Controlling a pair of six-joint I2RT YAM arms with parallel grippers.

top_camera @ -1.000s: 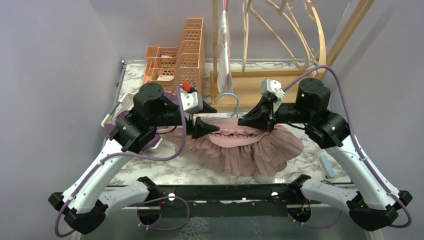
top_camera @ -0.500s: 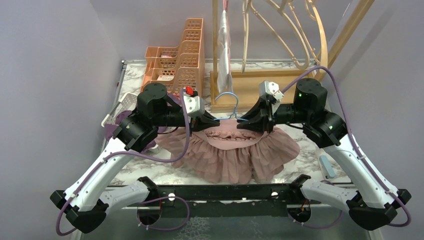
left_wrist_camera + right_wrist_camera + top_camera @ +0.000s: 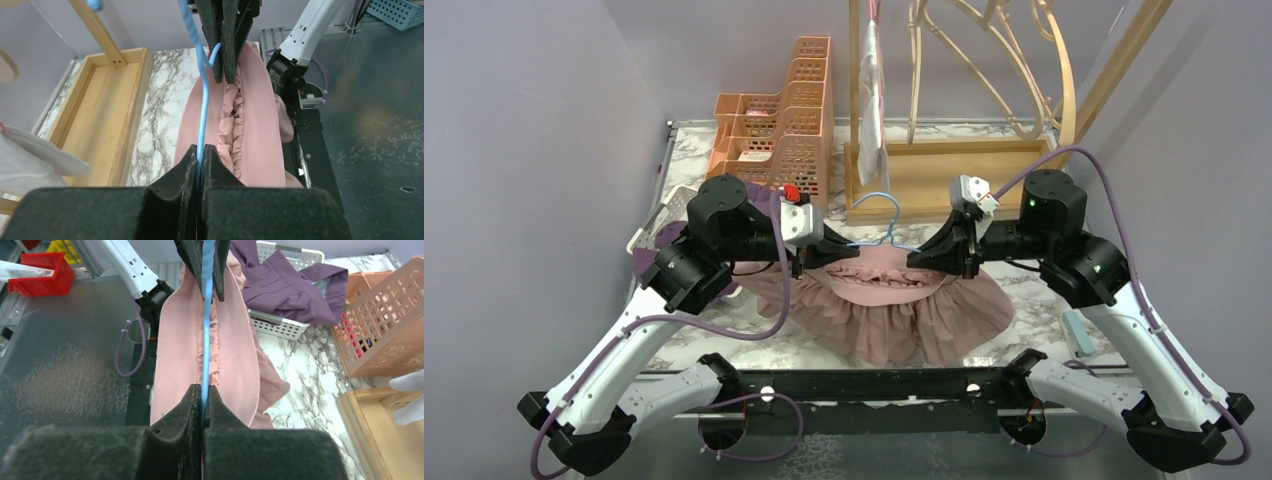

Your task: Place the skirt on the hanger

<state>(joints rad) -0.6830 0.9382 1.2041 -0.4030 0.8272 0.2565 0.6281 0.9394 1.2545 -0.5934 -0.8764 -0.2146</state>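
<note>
The blue hanger [image 3: 202, 112] runs left to right just in front of the wooden tray [image 3: 944, 180], hook toward the tray. The left gripper [image 3: 201, 157] and right gripper [image 3: 204, 395] each clench 1 end of it. The pink skirt [image 3: 894, 320] spreads along it, on the side away from the tray.

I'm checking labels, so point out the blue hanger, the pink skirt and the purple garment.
blue hanger [image 3: 203, 115]: left wrist view, its straight wire.
pink skirt [image 3: 894, 320]: top external view, its ruffled hem.
purple garment [image 3: 300, 295]: right wrist view, its folded middle.
</note>
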